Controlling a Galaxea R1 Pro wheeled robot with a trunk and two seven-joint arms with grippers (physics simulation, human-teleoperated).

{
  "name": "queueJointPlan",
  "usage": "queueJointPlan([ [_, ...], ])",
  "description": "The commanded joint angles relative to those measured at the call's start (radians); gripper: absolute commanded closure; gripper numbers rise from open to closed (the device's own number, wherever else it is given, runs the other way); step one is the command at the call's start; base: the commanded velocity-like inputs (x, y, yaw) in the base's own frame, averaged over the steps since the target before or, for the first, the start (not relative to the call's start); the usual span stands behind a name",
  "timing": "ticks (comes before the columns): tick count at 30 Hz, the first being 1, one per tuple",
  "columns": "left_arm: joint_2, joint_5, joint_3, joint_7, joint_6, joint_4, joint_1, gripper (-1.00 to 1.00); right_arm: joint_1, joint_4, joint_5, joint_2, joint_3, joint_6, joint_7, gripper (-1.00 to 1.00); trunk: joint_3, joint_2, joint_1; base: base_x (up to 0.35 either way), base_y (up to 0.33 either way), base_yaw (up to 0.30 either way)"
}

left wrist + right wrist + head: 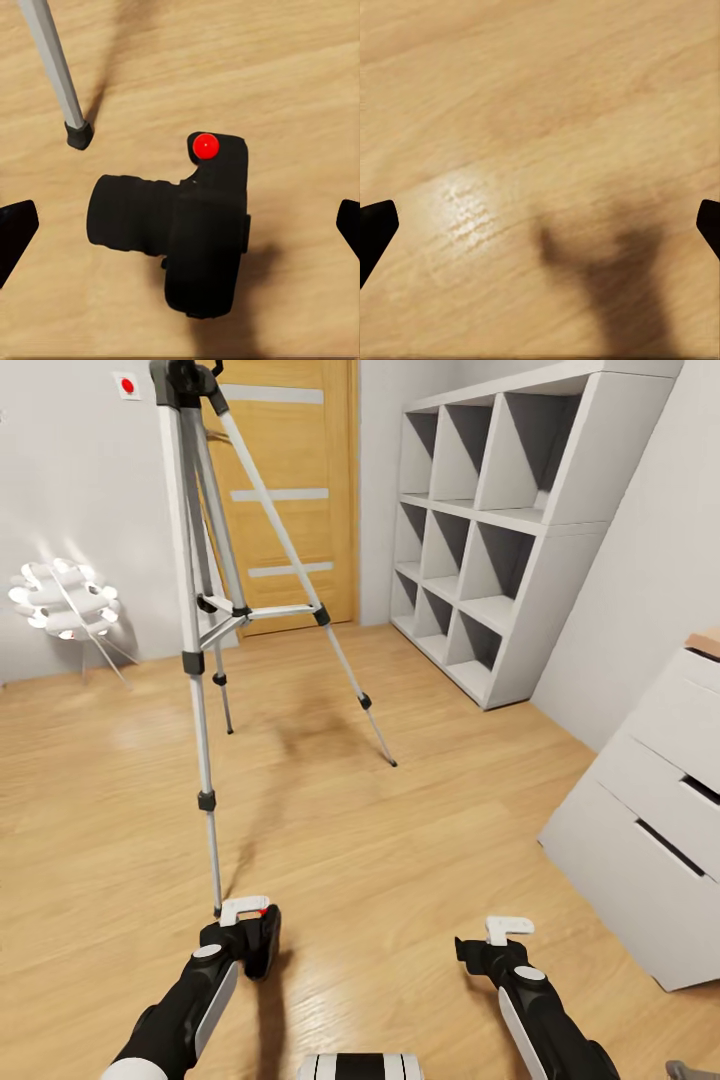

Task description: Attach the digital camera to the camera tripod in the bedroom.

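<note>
Camera tripod (205, 610) stands upper left; left gripper (247, 916) jaws spread above digital camera (187, 229); right gripper (505, 932) jaws spread, empty.

Both tools (245, 908) (508, 928) agape, floorward
</note>
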Motion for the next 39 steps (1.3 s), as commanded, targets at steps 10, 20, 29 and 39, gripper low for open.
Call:
queueJointPlan([
  [10, 0.000, 0.008, -0.002, 0.005, 0.005, 0.001, 0.000, -1.00, 0.000, -0.002, -0.002, 0.000, 0.002, 0.005, -0.006, -1.00, -0.001, 0.000, 0.000, -0.022, 0.022, 0.000],
  [20, 0.000, 0.012, 0.002, 0.005, 0.005, 0.013, 0.000, -1.00, 0.000, -0.002, -0.004, 0.000, 0.001, 0.005, -0.005, -1.00, -0.001, 0.000, 0.000, -0.002, 0.002, 0.000],
  [29, -0.001, 0.015, 0.004, 0.005, 0.006, 0.017, 0.000, -1.00, 0.000, -0.002, -0.006, 0.000, 0.000, 0.005, -0.004, -1.00, -0.001, 0.000, 0.000, 0.000, 0.000, 0.000],
  [39, -0.007, 0.019, 0.007, 0.080, 0.013, 0.011, 0.000, -1.00, 0.000, -0.002, -0.008, 0.000, -0.001, 0.006, -0.004, -1.00, -0.001, 0.000, 0.000, 0.000, 0.000, 0.000],
])
